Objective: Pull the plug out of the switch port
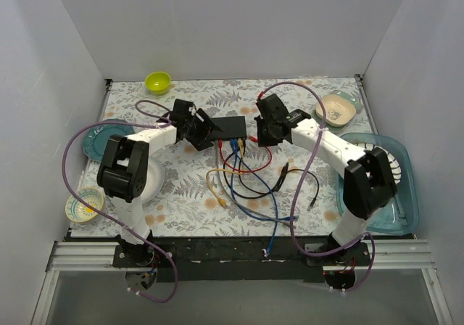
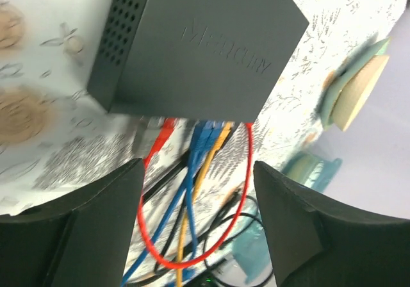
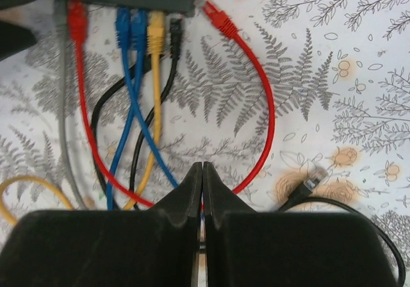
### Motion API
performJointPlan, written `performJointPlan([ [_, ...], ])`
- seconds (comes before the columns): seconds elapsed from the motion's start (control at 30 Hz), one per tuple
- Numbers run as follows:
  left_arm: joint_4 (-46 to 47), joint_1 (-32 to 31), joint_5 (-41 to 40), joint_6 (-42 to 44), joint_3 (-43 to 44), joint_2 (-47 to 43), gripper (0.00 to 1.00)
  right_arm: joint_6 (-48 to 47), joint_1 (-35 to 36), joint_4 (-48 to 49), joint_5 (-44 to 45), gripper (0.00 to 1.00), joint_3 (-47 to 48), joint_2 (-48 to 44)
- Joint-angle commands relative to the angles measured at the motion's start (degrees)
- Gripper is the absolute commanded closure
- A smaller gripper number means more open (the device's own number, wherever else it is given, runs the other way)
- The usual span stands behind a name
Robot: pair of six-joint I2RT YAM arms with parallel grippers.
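Left jaws: spread wide, over the cables at the switch's port edge.
Switch [image 1: 230, 128]: flat on the counter [image 1: 181, 194], toward the back, between both arms.
Cables [image 3: 138, 27]: grey, red, two blue, yellow and black, plugged in side by side.
Red plug [image 3: 221, 21]: out of any port, lying just beside the switch's right corner.
Right jaws: pressed together, tips over the red cable's loop.

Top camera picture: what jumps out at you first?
The messy bunch of red, blue, yellow and black cables in the middle of the table, several plugged into the dark switch. The white left arm and right arm curl in toward that switch from both sides. A bright lime bowl sits at the back left.
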Motion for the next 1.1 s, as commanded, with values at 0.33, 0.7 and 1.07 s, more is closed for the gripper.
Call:
performJointPlan([
  [0.33,-7.27,-8.65,-12.14,16.04,-5.53,-14.28,0.36,8.24,-5.83,8.71,-11.69,0.99,19.24,19.42],
  [0.7,-7.8,-12.34,-19.35,22.53,-5.98,-11.23,0.65,8.25,-6.1,9.41,-12.84,0.99,15.48,18.73],
  [1.07,-8.59,-16.38,-19.35,25.18,-3.69,-4.09,0.62,7.45,-6.89,11.17,-12.31,0.99,8.97,16.09],
])
